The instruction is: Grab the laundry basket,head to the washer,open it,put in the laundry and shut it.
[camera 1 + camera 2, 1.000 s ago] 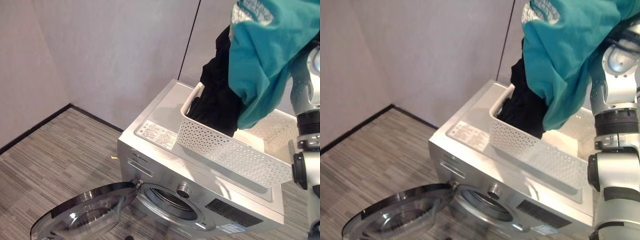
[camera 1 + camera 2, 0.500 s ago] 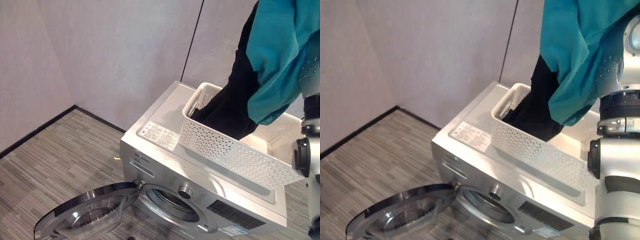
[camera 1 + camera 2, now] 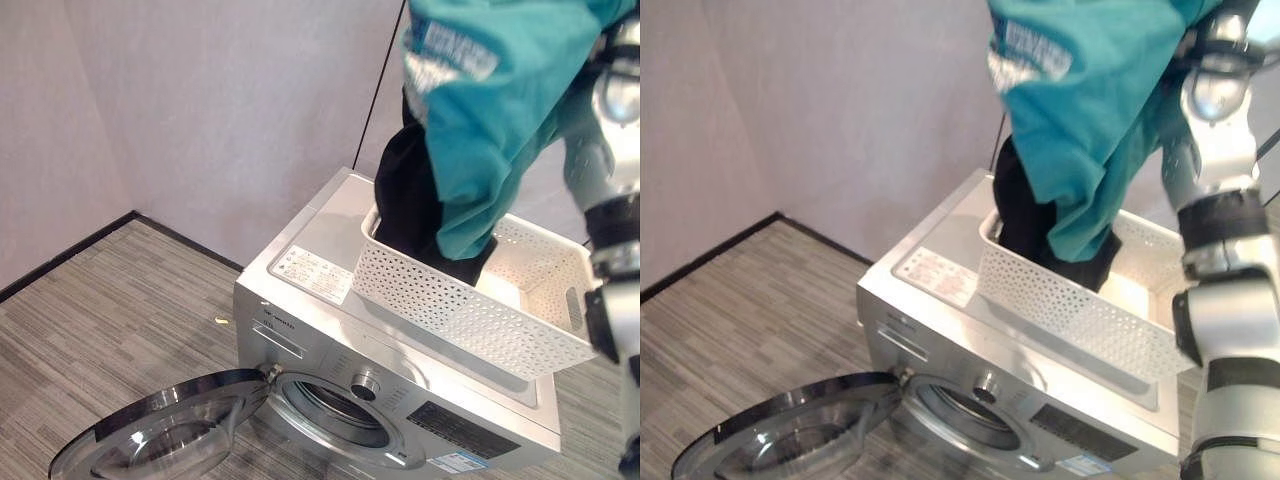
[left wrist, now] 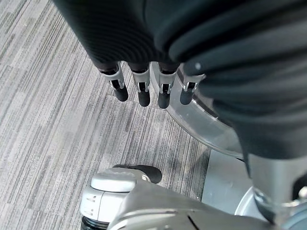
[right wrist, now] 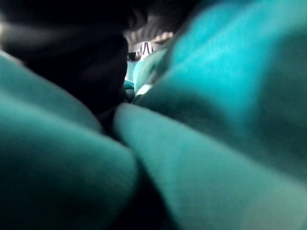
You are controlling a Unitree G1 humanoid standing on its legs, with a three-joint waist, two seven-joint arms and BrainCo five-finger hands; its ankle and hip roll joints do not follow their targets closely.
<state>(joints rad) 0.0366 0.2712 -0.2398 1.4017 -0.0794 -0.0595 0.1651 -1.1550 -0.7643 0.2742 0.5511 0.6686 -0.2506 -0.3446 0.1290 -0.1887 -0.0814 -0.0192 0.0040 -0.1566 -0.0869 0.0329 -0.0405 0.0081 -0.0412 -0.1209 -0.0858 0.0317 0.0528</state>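
Head stereo pair down toward washer [image 3: 400, 400].

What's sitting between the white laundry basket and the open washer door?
In the left eye view, just the washer's silver top edge and control panel separate the basket from the door.

teal shirt [image 3: 490, 120] swung leftward, black garment [image 3: 405, 200] following

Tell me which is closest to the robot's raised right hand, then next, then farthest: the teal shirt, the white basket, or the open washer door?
In the left eye view:
1. teal shirt: up top, draped over the right hand, which is hidden in it.
2. white basket: below, on top of the washer.
3. washer door: lowest, swung open at the lower left.
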